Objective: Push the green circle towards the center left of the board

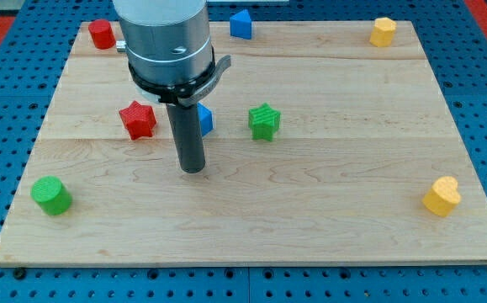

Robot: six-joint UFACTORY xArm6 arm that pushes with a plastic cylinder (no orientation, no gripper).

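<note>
The green circle (pixel 51 195) is a short green cylinder near the bottom left corner of the wooden board (pixel 327 210). My tip (pixel 193 169) rests on the board near its middle, well to the right of the green circle and a little higher in the view. A red star (pixel 137 119) lies up and to the left of my tip. A blue block (pixel 205 119) sits just behind the rod, mostly hidden by it. A green star (pixel 264 121) lies up and to the right of my tip.
A red cylinder (pixel 102 34) sits at the top left corner. A blue triangular block (pixel 240 23) is at the top edge. A yellow block (pixel 383 32) is at the top right, and a yellow heart (pixel 442 197) at the bottom right. The arm's grey housing (pixel 163 38) covers the upper middle left.
</note>
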